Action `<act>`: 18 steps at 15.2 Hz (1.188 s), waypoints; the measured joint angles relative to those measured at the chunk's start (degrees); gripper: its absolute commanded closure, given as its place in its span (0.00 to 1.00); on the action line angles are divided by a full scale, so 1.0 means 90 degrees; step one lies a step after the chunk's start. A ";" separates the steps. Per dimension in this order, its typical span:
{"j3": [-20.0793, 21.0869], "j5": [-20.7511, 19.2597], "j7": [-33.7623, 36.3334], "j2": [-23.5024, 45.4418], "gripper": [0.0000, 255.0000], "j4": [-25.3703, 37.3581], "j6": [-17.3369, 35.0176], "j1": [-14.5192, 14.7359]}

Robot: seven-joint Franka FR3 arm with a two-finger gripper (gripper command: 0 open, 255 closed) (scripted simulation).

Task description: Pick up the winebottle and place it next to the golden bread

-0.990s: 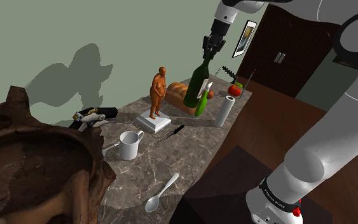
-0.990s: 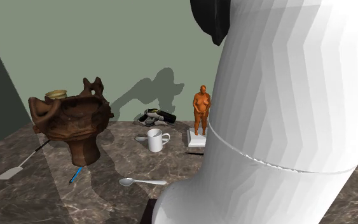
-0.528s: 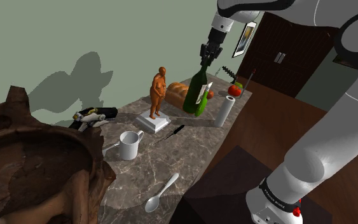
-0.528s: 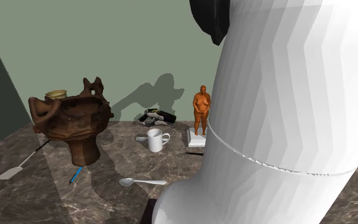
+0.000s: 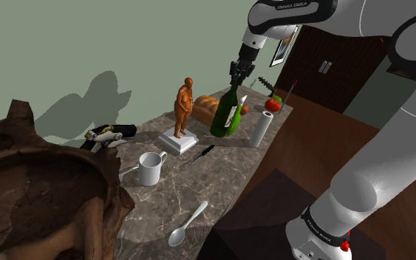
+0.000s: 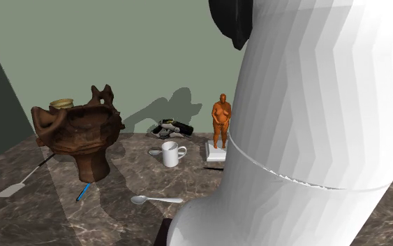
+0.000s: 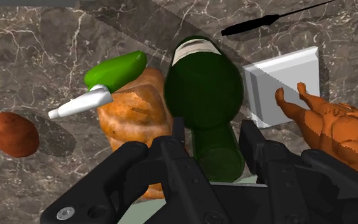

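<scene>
Since the earlier frames the gripper (image 5: 236, 78) has descended and shifted toward the shoulder view's left, and the wine bottle (image 5: 226, 112) it carries now hangs lower, beside the bread (image 5: 205, 109).

1. Arm (image 5: 391, 148): white, reaching up and over the counter (image 5: 213, 176). In the second exterior view it covers the right half.
2. Sculpture (image 5: 43, 192): dark brown, irregular, at the shoulder view's lower left.
3. Counter: dark marble with pale veins.
4. Wine bottle: dark green with a pale label. It leans, its base toward the shoulder view's left. It stands between the bread and the paper roll (image 5: 259, 128). Whether its base touches the counter cannot be told.
5. Bread: golden-brown loaf, just beside the bottle in the wrist view, on the side away from the figurine (image 7: 327, 124).
6. Figurine: orange, standing on a white square base (image 5: 179, 141), near the bread.
7. Gripper: in the wrist view both black fingers (image 7: 179, 137) clasp the bottle's neck between them, holding it.
8. Mug (image 5: 151, 168): white, near the counter's middle.
9. Spoon (image 5: 188, 224): pale, close to the counter's near edge.
10. Knife (image 5: 199, 155): black, just in front of the white base.
11. Green item (image 7: 115, 69): elongated, touching the bread in the wrist view
</scene>
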 measured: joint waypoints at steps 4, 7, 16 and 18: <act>0.0005 0.0005 -0.0008 0.0039 1.00 -0.0341 0.0379 0.0005; 0.0003 0.0006 -0.0019 0.0081 1.00 -0.0498 0.0578 0.0004; 0.0004 0.0006 -0.0020 0.0088 0.00 -0.0527 0.0621 0.0005; 0.0004 0.0006 -0.0019 0.0088 0.00 -0.0527 0.0622 0.0005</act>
